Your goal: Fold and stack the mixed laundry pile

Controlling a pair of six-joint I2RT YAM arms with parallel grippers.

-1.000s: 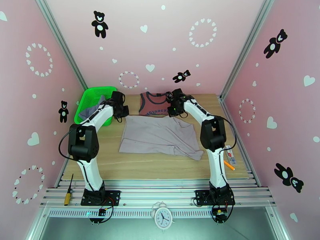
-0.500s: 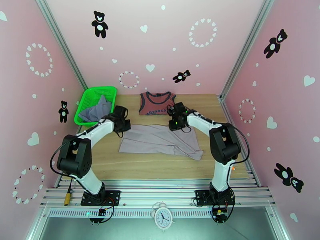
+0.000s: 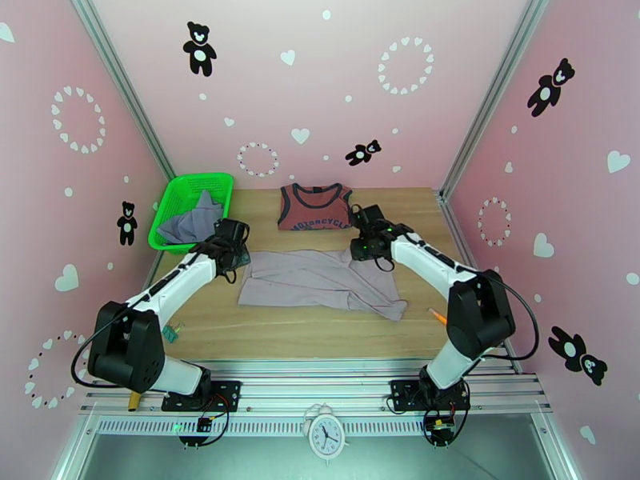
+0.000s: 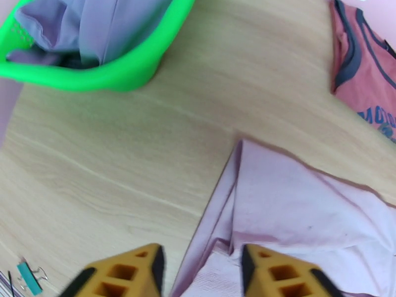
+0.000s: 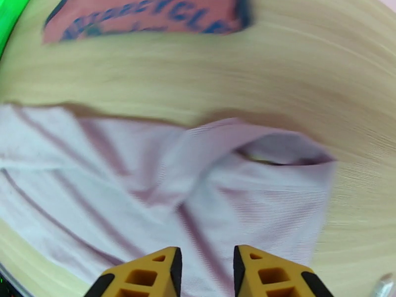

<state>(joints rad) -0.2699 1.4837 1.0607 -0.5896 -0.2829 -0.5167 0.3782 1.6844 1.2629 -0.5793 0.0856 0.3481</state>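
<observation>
Two arms are picked out now: the left arm point(image 3: 180, 282) and right arm point(image 3: 428, 262) are shelled in white, with black joint housings. Black cables point(image 3: 533, 326) are looped at each elbow. Black base plates point(image 3: 228, 394) are bolted down. On the left gripper point(image 4: 203, 266) and right gripper point(image 5: 205, 268), yellow-orange moulded fingers point(image 4: 277, 275) are seen, hollowed with rectangles, black-lined inside.

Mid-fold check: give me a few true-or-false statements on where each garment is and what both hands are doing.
1. The red tank top lies flat on the table, beyond the mauve piece. True.
2. The grey-lavender shirt is spread on the table. False: it sits in the green basket.
3. The left hand and right hand both have jaws apart above the mauve piece. True.
4. The red tank top lies stacked on the mauve piece. False: bare wood separates them.
</observation>
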